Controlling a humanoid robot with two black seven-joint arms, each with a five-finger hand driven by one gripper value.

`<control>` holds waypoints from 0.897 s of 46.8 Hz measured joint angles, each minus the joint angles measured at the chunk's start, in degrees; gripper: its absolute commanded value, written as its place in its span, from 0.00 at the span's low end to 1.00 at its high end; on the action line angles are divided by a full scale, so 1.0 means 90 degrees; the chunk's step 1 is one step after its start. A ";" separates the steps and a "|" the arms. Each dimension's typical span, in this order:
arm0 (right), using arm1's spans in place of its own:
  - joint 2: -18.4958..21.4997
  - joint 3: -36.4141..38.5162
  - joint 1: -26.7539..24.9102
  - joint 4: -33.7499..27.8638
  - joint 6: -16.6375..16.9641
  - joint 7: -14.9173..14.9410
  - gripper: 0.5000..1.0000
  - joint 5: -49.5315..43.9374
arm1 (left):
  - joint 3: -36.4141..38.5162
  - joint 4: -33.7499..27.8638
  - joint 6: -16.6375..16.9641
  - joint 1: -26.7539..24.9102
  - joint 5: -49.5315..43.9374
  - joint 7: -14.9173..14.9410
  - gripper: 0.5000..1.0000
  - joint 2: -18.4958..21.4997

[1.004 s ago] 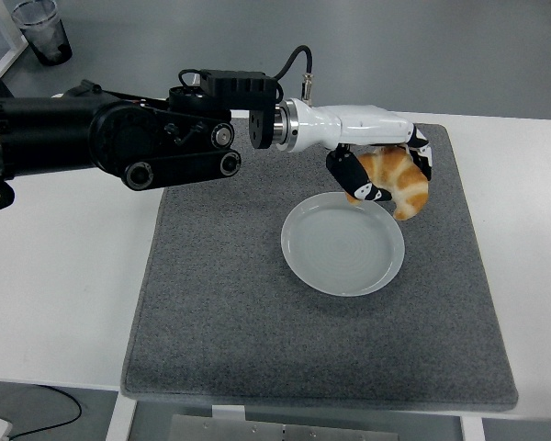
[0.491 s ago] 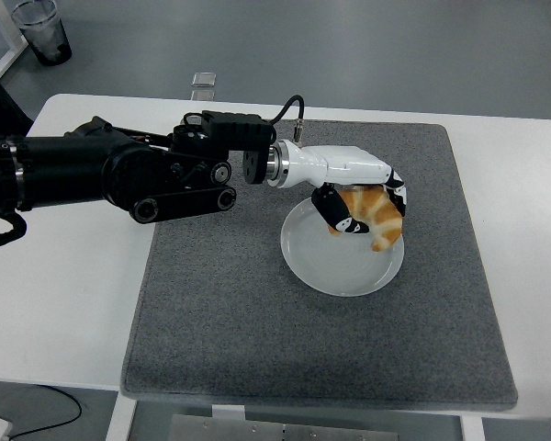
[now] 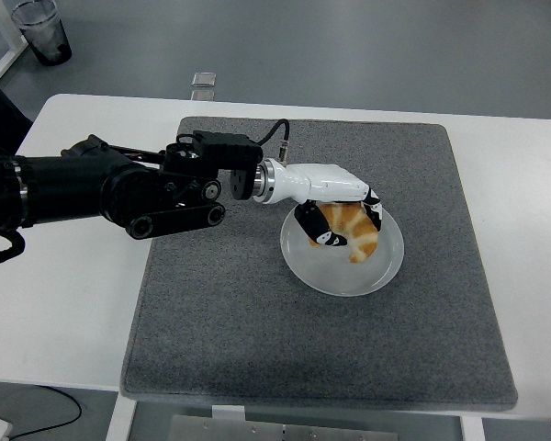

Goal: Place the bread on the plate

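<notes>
The bread is a golden croissant point(image 3: 356, 232). My left hand point(image 3: 342, 220) is shut on it, fingers curled over its top and both sides. The hand holds it low over the middle of the round white plate point(image 3: 326, 274), which sits on the grey mat point(image 3: 220, 312). I cannot tell whether the croissant touches the plate. The black left arm point(image 3: 119, 188) reaches in from the left edge. The right arm is out of view.
A small clear object point(image 3: 203, 80) lies at the table's far edge. A clear waste bin stands on the floor at the top left. White table point(image 3: 64, 303) shows around the mat on both sides.
My left hand has carried the croissant from beyond the plate's far right rim down and to the left, to low over the plate's middle. The arm has drawn back leftward.
</notes>
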 measured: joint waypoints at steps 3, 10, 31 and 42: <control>0.0000 0.0000 -0.0001 0.0000 0.0000 0.0000 0.90 0.0000 | 0.0031 0.0007 0.0000 0.0013 0.0002 0.0000 0.00 0.0000; 0.0000 0.0000 -0.0002 0.0000 0.0000 0.0000 0.90 0.0000 | 0.0044 0.0114 0.0000 0.0097 0.0030 0.0000 0.00 -0.0049; 0.0000 0.0000 0.0002 0.0000 0.0000 0.0000 0.90 0.0000 | 0.0081 0.0467 0.0000 0.0357 0.0089 0.0000 0.00 -0.0437; 0.0000 0.0000 0.0002 0.0000 0.0000 0.0000 0.90 -0.0001 | 0.0109 0.0477 0.0002 0.0373 0.0088 0.0000 0.00 -0.0439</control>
